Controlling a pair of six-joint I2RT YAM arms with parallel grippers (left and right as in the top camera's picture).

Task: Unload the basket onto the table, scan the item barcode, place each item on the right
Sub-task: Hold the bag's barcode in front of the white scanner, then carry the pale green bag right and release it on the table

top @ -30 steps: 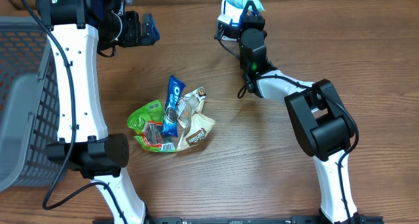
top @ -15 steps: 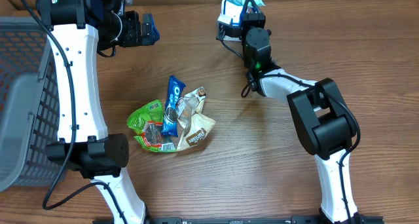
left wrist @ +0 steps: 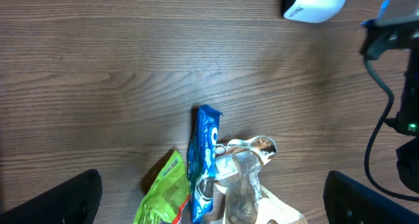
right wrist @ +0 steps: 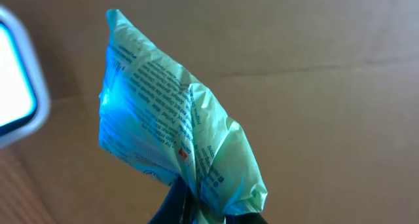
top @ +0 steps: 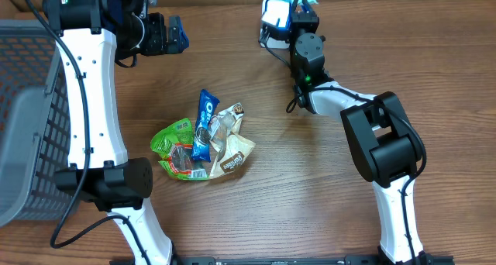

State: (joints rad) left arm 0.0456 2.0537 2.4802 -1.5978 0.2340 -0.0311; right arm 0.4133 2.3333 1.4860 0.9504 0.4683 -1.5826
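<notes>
**Right arm holding a packet beside the scanner, left arm open and empty**

At my far left the grey basket (top: 23, 118) sits at the edge of the wooden table (top: 310, 211). Just inward from it, the left gripper (top: 172, 34) hangs over the far part of the table, released and spread wide with nothing in it. On the left wrist camera its 2 fingers (left wrist: 59, 199) show only as dark tips in the bottom corners, well apart.

In the middle of the table lies a small pile of snack packets, and I can pick out 3. A green packet (top: 172, 145) is on the left. A blue Oreo packet (top: 204, 124) lies partly over it, its far end pointing away from me. A cream packet (top: 232, 150) is on the right, touching the other 2.

Further right, at the table's far edge, stands the white scanner (top: 273, 13) with dark blue trim. The right gripper (top: 297, 3) is just beside it, clenched on the pale green packet (right wrist: 177, 139). On the right wrist camera the packet rises from the jaws, pinched at its lower corner. It is crinkled, with small black print facing the lens that I cannot read. The scanner's white face shows at the left edge of that view, near the packet; I cannot tell whether they touch.
</notes>
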